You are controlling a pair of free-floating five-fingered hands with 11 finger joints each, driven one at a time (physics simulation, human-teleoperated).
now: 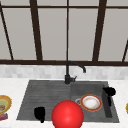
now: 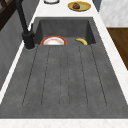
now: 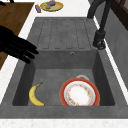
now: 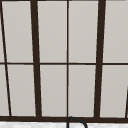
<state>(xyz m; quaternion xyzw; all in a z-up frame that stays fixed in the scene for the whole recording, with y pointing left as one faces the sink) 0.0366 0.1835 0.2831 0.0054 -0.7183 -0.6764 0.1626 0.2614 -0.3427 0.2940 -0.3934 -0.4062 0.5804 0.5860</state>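
Observation:
In the front view my left hand [image 1: 39, 113] hangs over the front edge of the ribbed drainboard [image 1: 42, 97], just left of a big red ball [image 1: 67, 115] that covers the sink's front rim. My right hand [image 1: 109, 91] floats by the basin's right edge, holding nothing. The right side view shows it large at the left [image 3: 15, 46], fingers straight and spread, pointing over the basin's front corner. In the basin lie a red-rimmed white plate [image 3: 79, 93] and a banana [image 3: 35, 95], side by side and apart.
A black faucet [image 1: 68, 73] stands behind the sink, in front of a window. A yellow bowl [image 1: 3, 103] with food sits on the white counter left of the sink. Another yellow dish [image 2: 79, 6] rests on the counter to the right.

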